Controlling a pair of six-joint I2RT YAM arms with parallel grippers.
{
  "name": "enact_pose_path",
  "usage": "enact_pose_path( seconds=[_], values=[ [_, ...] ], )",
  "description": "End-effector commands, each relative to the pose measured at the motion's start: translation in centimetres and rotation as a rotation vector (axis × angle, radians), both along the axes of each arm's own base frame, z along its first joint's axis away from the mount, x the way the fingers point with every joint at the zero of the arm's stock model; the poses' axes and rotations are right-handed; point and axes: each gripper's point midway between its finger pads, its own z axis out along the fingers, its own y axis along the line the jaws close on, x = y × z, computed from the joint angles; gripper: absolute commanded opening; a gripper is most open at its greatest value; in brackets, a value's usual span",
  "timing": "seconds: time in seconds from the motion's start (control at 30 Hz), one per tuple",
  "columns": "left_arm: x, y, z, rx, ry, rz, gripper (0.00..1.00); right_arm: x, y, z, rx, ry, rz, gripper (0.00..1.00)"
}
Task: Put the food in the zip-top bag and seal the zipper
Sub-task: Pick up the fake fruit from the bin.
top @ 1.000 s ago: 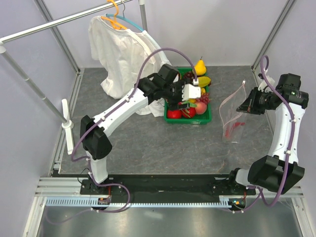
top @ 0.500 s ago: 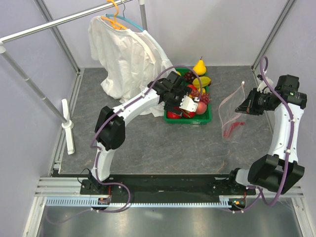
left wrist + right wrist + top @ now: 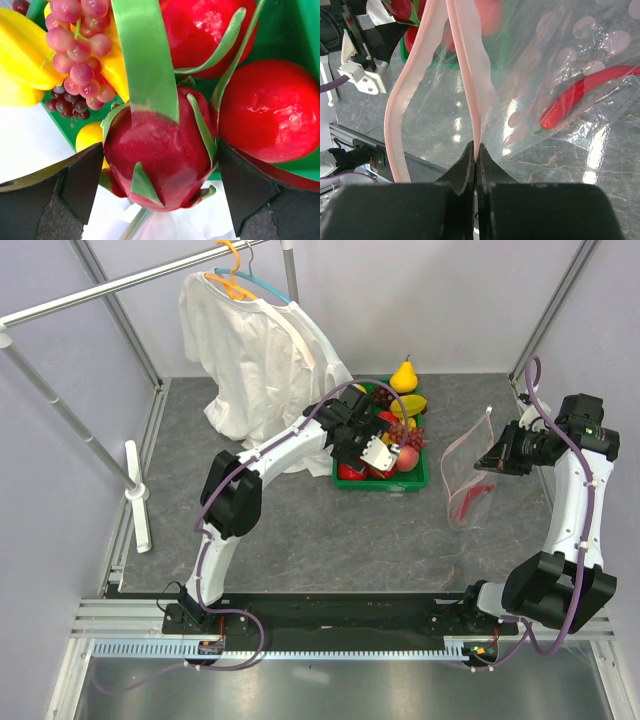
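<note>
Where it sat in the green tray [image 3: 400, 485], the dragon fruit [image 3: 160, 160] showed deep pink-red skin and green scale tips, with the left claw [image 3: 160, 192] spread open astride it. Pink grapes [image 3: 80, 55] lay beside. Right of the tray, the right claw [image 3: 476, 160] pinched the pale pink zipper [image 3: 470, 75] of the zip-top bag [image 3: 470, 465], a red pepper [image 3: 570, 100] inside.

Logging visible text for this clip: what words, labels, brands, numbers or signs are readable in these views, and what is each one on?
No readable text in any view.
zip-top bag: only pale round spots, no print; its zipper, pinched in the right gripper, is plain pink.
green tray, toy fruit, white shirt: no labels.
Arms and base rail: no marking large enough to read.
</note>
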Motion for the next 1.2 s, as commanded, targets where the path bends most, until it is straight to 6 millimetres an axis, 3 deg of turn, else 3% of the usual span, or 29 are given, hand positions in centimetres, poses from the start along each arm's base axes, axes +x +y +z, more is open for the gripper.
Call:
enact_pose_path(
  seconds=[0.0,0.13,0.23,0.27,0.33,0.4,0.6,0.77,0.9,1.03,1.17],
  values=[
    [1.5,-1.0,0.3,-0.001,-0.062,-0.062,1.0,0.4,0.1,0.8,-0.002,-0.049,0.017,0.0],
    [2.0,-1.0,-0.7,0.014,-0.061,-0.065,1.0,0.3,0.1,0.8,-0.005,-0.047,0.016,0.0],
    [2.2,-1.2,-1.0,0.015,-0.062,-0.069,0.94,0.4,0.0,0.7,-0.005,-0.046,0.016,0.0],
    [2.1,-1.3,-0.6,0.009,-0.067,-0.08,0.91,0.4,0.0,0.7,-0.004,-0.044,0.016,0.0],
    [2.0,-1.3,-0.3,0.007,-0.07,-0.085,0.76,0.4,0.0,0.7,-0.003,-0.043,0.016,0.0],
    [1.8,-1.6,1.2,-0.02,-0.081,-0.093,0.63,0.4,0.0,0.6,-0.002,-0.042,0.015,0.0],
    [0.4,-1.7,6.8,-0.125,-0.109,-0.102,0.51,0.4,0.3,0.8,0.015,-0.043,0.016,0.0],
    [-1.0,-1.3,9.0,-0.156,-0.118,-0.126,0.4,0.4,0.4,1.0,0.024,-0.049,0.016,0.0],
    [-1.6,-1.1,10.7,-0.182,-0.129,-0.127,0.38,0.4,0.4,1.0,0.025,-0.049,0.014,0.0],
    [-3.4,-2.1,15.3,-0.339,-0.073,-0.112,0.36,0.5,0.4,1.0,0.029,-0.05,0.014,0.0],
    [-7.6,-3.6,22.9,-0.615,0.125,-0.097,0.36,0.8,0.5,0.9,0.038,-0.053,0.011,0.0]
  ],
)
